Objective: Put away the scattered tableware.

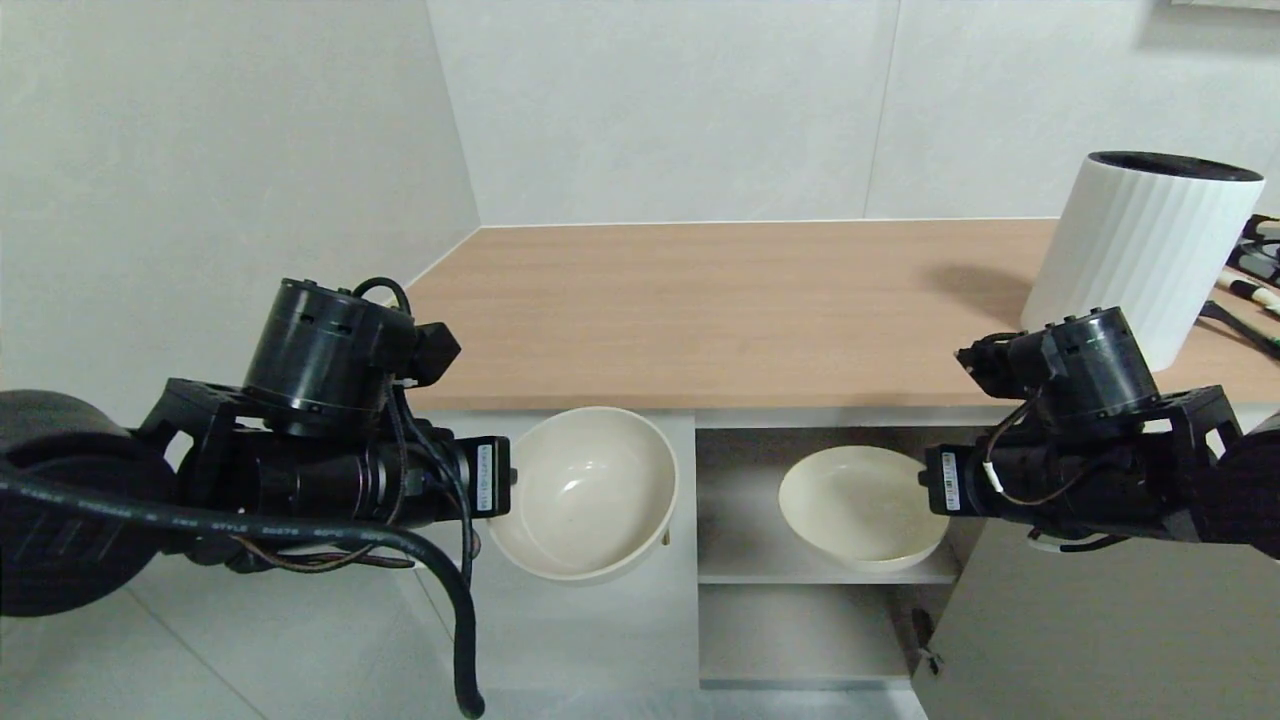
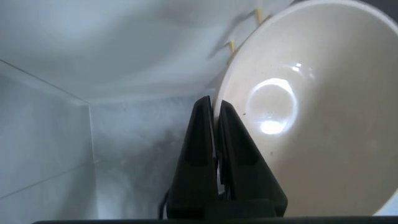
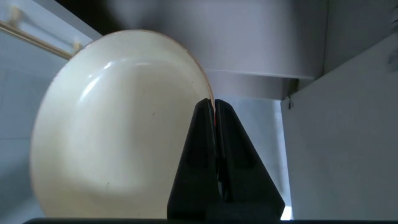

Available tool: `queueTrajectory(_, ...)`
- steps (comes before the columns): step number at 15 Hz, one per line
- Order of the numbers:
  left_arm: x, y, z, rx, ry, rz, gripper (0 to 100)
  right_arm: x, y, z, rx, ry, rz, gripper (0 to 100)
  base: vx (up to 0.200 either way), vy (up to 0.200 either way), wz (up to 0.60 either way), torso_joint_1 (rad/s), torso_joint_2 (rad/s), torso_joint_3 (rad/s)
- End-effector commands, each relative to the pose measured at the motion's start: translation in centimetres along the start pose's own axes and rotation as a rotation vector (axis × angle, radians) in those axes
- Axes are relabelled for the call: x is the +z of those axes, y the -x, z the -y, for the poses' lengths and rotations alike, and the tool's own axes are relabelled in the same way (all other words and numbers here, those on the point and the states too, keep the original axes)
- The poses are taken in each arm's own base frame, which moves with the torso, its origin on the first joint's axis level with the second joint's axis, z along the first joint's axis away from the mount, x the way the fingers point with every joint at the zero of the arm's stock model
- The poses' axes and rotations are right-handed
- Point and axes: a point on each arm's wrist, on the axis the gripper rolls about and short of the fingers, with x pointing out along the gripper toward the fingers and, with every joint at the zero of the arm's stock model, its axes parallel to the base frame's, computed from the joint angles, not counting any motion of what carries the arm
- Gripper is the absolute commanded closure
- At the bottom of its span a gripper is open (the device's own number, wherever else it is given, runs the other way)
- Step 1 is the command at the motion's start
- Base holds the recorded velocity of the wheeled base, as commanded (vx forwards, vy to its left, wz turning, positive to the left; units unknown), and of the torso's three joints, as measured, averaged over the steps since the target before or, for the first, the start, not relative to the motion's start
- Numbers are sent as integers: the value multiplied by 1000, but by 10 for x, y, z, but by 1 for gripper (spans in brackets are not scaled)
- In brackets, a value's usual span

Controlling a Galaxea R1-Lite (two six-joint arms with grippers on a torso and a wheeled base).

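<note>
Left gripper [image 2: 216, 124]: jaws narrow, pinching rim of bowl [image 1: 590, 495], at 9 o'clock of open cabinet [image 1: 735, 470]
Right gripper [image 3: 214, 118]: jaws narrow, pinching rim of plate [image 1: 860, 505], at 3 o'clock, before shelf [image 1: 740, 558]
Risk: rim-only grips; a knock on the worktop [image 1: 720, 300] edge could loosen either dish

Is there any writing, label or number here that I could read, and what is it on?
White sticker on the left wrist: print too small to read.
White sticker on the right wrist: too small to read.
Thick black cable: pale lettering, too blurred to read.
No writing on the cream bowl, cream plate or white ribbed container.
</note>
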Motion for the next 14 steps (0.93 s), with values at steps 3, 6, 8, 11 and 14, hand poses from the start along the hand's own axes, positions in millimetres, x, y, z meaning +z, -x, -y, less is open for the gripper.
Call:
queueTrajectory(3,0,-1,0,1,0,-1,100,-1,-1,0,-1,0,-4,100,0,0,0,-170,476,294)
queueTrajectory(6,0,-1,0,1,0,-1,100,-2,-4,0,-4,2,-11,100,0,0,0,-154,461,305)
queueTrajectory(8,0,-1,0,0,0,0,100,-2,-5,0,-5,3,-15,100,0,0,0,-139,456,322)
queueTrajectory(11,0,-1,0,2,0,0,100,-3,-6,0,-6,3,-18,100,0,0,0,-116,450,321)
queueTrajectory(14,0,-1,0,2,0,0,100,-3,-6,-1,-5,4,-18,100,0,0,0,-35,222,173)
